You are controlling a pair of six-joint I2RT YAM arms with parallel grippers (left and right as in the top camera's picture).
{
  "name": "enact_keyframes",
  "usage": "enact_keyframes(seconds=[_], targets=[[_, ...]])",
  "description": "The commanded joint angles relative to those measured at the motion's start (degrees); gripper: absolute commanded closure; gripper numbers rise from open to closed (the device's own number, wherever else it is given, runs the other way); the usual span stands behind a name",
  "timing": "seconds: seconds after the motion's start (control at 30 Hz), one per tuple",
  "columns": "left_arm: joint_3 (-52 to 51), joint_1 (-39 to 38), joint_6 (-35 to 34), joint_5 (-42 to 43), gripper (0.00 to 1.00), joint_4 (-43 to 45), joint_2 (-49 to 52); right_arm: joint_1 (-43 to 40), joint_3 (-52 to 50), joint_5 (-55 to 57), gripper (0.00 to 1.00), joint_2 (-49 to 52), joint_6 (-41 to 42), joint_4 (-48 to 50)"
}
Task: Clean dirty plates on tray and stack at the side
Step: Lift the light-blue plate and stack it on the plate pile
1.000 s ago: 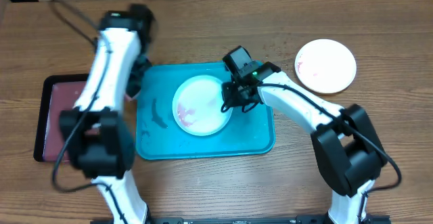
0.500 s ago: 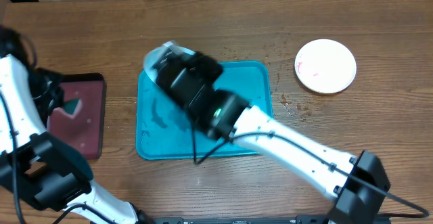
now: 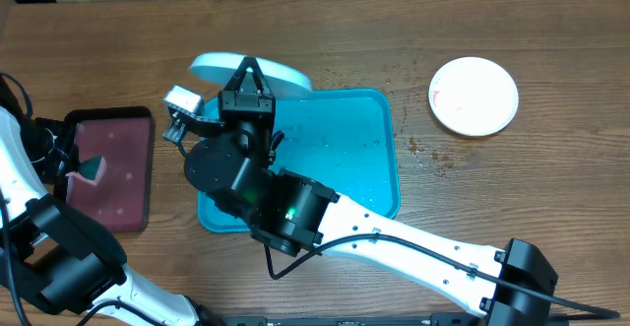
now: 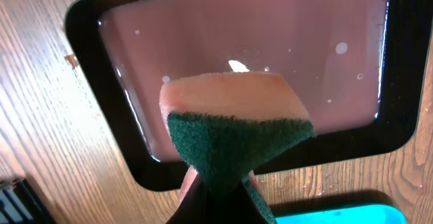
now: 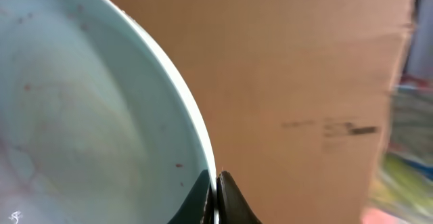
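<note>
My right gripper [image 3: 246, 70] is shut on the rim of a pale mint plate [image 3: 285, 78] and holds it raised over the far left corner of the turquoise tray [image 3: 364, 139]. In the right wrist view, red specks dot the plate [image 5: 81, 116] and the gripper [image 5: 216, 190] pinches its edge. A white plate [image 3: 474, 95] with faint red smears lies on the table at the far right. My left gripper [image 3: 84, 171] is shut on an orange sponge with a green scouring face [image 4: 237, 122], held over the maroon tray [image 3: 118, 193].
The black-rimmed maroon tray [image 4: 91, 55] holds a film of pinkish liquid. Droplets lie on the wood to the right of the turquoise tray. A cardboard box [image 5: 304, 82] stands behind the table. My raised right arm [image 3: 394, 242] hides much of the turquoise tray's left half.
My right arm lifted the mint plate off the turquoise tray and carried it up and left. My left arm swung left with the sponge to the maroon tray.
</note>
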Motion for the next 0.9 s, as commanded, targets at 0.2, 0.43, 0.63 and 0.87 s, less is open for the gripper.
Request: enact_keyframes(seconds=[0.2,0.43,0.63,0.87], targets=[[-2.2,-0.1,1.1,0.7,0.96,0.5,0.4,-5.7,-0.7,-25.6,0.96,-0.4,45.0,-41.8],[-2.2,-0.1,1.1,2.1,0.96,1.1,0.4,-9.6,0.1,-9.6,0.96,-1.3,48.3,-39.3],[-2.2,-0.1,1.8,2.1,0.96,1.1,0.4,-10.9,0.4,-13.9,0.96,-3.0,52.5,-35.8],[-2.2,-0.3,5.9,4.1,0.96,3.2,0.4,-20.0,0.3,-30.1,0.96,-3.0,79.4,-45.5]])
